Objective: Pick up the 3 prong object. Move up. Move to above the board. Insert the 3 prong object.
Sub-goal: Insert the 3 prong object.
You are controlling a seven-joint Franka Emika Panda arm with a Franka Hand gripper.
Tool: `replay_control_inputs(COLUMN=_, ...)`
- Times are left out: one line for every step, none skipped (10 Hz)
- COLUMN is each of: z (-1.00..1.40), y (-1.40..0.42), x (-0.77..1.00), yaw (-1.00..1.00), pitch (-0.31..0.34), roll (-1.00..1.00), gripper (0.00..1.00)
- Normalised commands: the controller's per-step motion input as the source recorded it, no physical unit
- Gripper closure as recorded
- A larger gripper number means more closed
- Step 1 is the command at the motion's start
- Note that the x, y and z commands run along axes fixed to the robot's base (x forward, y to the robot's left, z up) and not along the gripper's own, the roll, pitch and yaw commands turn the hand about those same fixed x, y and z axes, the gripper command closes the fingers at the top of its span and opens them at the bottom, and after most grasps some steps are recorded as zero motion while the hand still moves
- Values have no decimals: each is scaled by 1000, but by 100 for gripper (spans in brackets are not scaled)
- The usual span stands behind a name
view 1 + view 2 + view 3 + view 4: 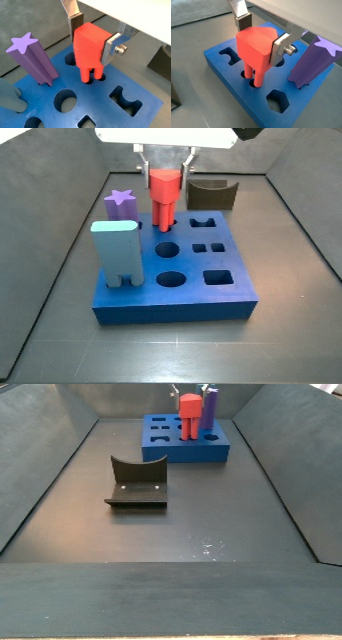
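My gripper point(93, 40) is shut on the 3 prong object point(89, 50), a bright red peg standing upright. The silver fingers point(281, 47) press its wide top from both sides. Its narrow prongs hang just above round holes in the board point(100, 95), while the red body stands above the board's top. In both side views the gripper point(166, 168) hangs over the royal-blue board point(187, 310), with the red peg point(164, 198) below it. From across the floor, the peg point(191, 419) shows above the board point(201, 452).
A purple star-topped peg point(33, 60) stands in the board close beside the red peg. A tall light-blue block point(118, 253) stands in the board's near left corner. The dark fixture point(138, 481) sits on the floor beside the board. Grey walls enclose the floor.
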Motion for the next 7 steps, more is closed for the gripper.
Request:
replay_control_inputs(z=0, y=0, x=34, yaw=0, pitch=0, roll=0, gripper=100)
replay_control_inputs(z=-194, y=237, x=103, yaw=40, pitch=0, roll=7, gripper=100)
replay_control_inputs(z=-194, y=157, x=123, yaw=0, pitch=0, roll=39, gripper=100)
replay_control_inputs(z=-80, y=0, x=0, yaw=0, pitch=0, roll=0, gripper=100)
replay_control_inputs(z=-886, y=-57, x=0, yaw=0, pitch=-34, roll=181, gripper=100)
replay_control_inputs(z=-903, y=-97, x=23, yaw=0, pitch=-13, roll=237, gripper=100)
replay_control_inputs(z=-997, y=-54, x=0, yaw=111, pitch=-70, roll=154, gripper=100)
